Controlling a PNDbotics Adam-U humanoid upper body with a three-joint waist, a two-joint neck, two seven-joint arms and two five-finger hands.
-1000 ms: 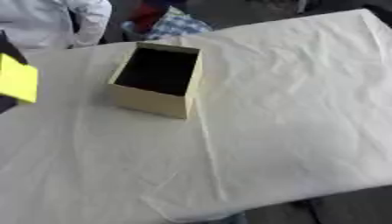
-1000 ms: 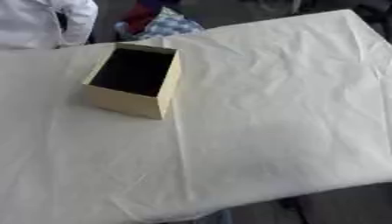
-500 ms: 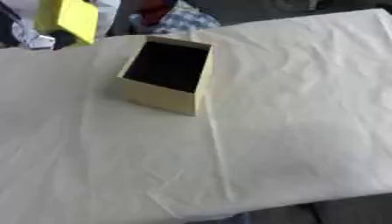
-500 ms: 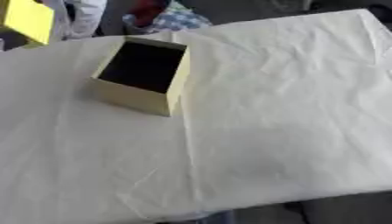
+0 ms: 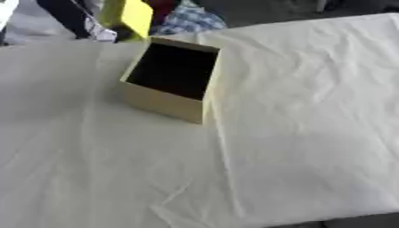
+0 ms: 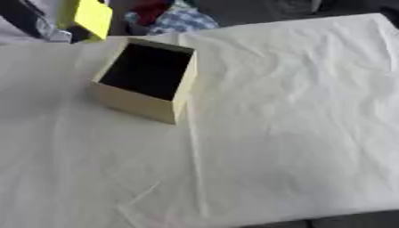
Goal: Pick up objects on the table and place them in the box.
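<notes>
Currently carrying yellow object (image 5: 134,15) toward open box (image 5: 171,78), left hand (image 5: 118,34) grip undeterminable; next: centring above opening, then releasing.

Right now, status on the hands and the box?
Left hand carries yellow block above far-left corner of open tan cardboard box. Right hand out of view. White cloth bare.

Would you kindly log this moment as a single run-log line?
phase: carry to box | left hand: holds yellow object, raised behind box's far-left corner | box: open, upright on white cloth | right hand: out of view
</notes>
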